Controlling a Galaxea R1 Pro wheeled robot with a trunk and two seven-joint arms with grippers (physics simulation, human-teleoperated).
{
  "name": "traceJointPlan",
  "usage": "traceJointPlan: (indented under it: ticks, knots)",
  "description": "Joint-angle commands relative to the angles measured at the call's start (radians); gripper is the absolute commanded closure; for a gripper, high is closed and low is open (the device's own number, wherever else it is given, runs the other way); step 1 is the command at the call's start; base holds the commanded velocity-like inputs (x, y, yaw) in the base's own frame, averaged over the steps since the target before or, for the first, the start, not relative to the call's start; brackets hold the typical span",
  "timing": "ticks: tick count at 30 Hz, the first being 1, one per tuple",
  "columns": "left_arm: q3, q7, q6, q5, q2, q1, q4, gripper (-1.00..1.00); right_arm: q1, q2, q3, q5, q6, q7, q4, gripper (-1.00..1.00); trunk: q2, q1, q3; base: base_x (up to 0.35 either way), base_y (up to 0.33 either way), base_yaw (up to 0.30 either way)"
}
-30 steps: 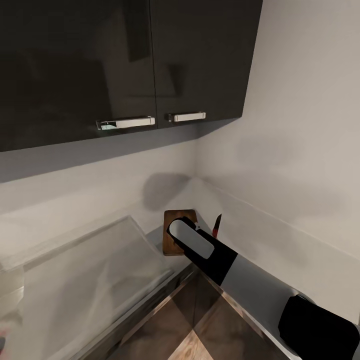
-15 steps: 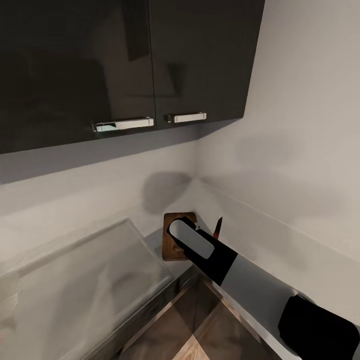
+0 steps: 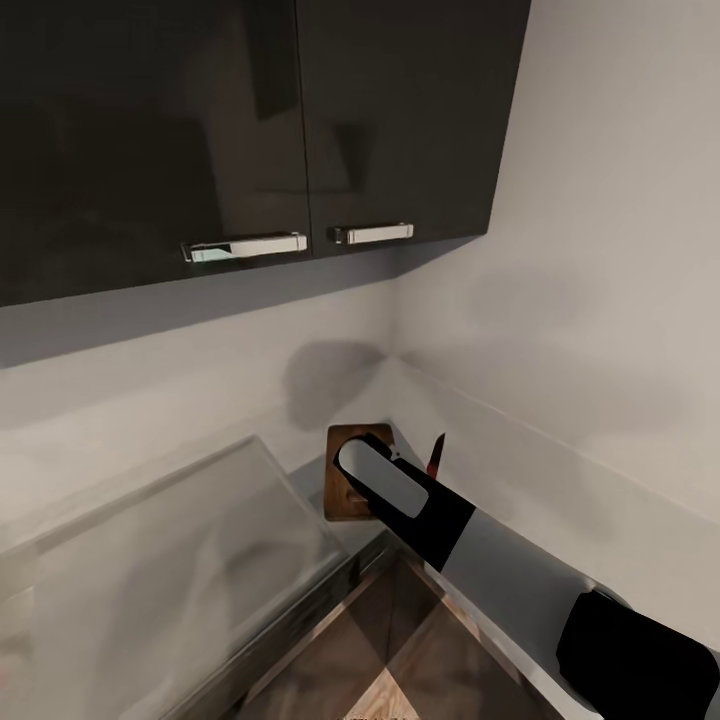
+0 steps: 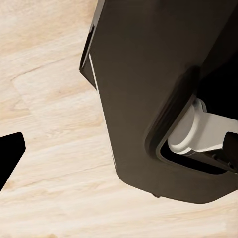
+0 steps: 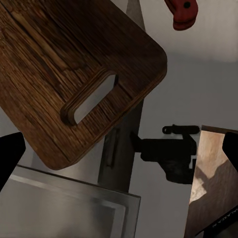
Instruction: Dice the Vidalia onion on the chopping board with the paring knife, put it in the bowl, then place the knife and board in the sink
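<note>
Brown wood grain marks the chopping board (image 5: 74, 74), which lies on the grey desk (image 3: 520, 470) in the corner, its slot-shaped handle hole toward the end nearest the sink (image 3: 180, 560). The right arm reaches over the board in the head view, and just beyond it lies the paring knife (image 3: 435, 455), dark blade pointing toward the wall; its red handle end also shows past the board's corner in the right wrist view. The right gripper (image 5: 119, 153) hangs above the board's handle end with its jaws spread wide and holding nothing; both dark fingertips sit at the outer edges of that view. The left gripper (image 4: 10, 156) looks down at pale wood flooring and part of the robot's own body; both fingertips show, at the left and right edges of the view, so its jaws are wide open.

The onion, its pieces and the bowl cannot be made out. Judging from the pose, the step in hand is a pick-up near the board. To do it well, centre the jaws over the chosen thing, align them across its narrow width, descend slowly, and close only once both fingers straddle it squarely.
</note>
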Motion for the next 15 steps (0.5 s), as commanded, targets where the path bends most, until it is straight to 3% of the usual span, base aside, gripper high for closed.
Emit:
traceJointPlan:
  ticks: [1,15]
  knots:
    - [0.001,-0.006,-0.005,0.010,0.000,-0.001,0.003,-1.00,-0.002,0.000,0.002,-0.003,-0.006,-0.002,0.000,-1.00,-0.002,0.001,-0.003,0.000,0.000,0.000]
    - [0.001,-0.006,-0.005,0.010,0.000,-0.001,0.003,-1.00,-0.002,0.000,0.002,-0.003,-0.007,-0.001,0.000,-1.00,-0.002,0.001,-0.025,0.000,0.000,0.000]
